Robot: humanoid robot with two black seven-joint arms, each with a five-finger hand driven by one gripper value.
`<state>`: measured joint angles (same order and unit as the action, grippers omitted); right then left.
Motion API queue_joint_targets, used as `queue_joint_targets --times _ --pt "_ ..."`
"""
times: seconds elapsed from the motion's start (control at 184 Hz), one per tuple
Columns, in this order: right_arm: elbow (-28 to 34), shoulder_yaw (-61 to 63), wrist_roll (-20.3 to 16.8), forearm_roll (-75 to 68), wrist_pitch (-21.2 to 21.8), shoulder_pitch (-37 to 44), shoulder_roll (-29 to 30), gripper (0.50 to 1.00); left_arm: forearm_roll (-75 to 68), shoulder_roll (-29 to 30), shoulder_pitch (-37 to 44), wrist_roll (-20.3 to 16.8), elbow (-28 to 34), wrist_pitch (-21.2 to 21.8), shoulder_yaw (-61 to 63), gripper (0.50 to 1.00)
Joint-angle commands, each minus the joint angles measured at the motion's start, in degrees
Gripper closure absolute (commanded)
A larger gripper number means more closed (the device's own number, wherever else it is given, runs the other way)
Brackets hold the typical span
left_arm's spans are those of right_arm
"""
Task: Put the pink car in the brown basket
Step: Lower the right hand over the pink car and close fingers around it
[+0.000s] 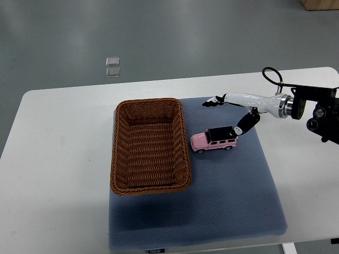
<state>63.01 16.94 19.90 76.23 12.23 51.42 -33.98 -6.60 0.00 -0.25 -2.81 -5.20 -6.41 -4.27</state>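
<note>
A pink toy car (213, 140) with a black roof stands on the blue mat (233, 196), just right of the brown wicker basket (119, 153). The basket holds nothing. My right hand (229, 114) comes in from the right edge, its white fingers (214, 100) stretched out above and behind the car. Its thumb (244, 125) points down and touches the car's rear roof. The fingers are spread and do not close around the car. No left arm shows.
The mat lies on a white table (53, 159) with rounded corners. Grey floor lies beyond the far edge, with two small clear squares (112, 67) on it. A wooden corner (320, 4) shows at top right.
</note>
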Motion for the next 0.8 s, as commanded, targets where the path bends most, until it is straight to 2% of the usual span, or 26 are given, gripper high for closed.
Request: queue_joint_targets --times 0.0,0.228,0.537,0.667,0.792 --pt "-0.08 -1.29 -0.21 1.03 -0.36 0.17 0.32 0.587 0.00 0.00 -0.02 0.00 -0.08 0.00 0.05 0.500" --pt "-1.92 -5.77 -0.83 3.66 -4.93 0.61 2.25 0.589 0.00 0.00 -0.02 0.00 -0.08 0.00 0.05 0.500" --pt "-2.89 -8.59 -2.06 4.63 -5.99 0.87 3.48 0.601 0.00 0.00 -0.02 0.00 -0.08 0.00 0.05 0.500" --pt "-3.86 -9.29 -2.06 6.04 -6.69 0.87 3.92 0.636 0.00 0.00 -0.10 0.00 -0.08 0.00 -0.04 0.500" --pt "-4.21 -9.38 -2.06 6.13 -6.69 0.87 3.92 0.722 0.00 0.00 -0.10 0.00 -0.08 0.00 -0.03 0.500"
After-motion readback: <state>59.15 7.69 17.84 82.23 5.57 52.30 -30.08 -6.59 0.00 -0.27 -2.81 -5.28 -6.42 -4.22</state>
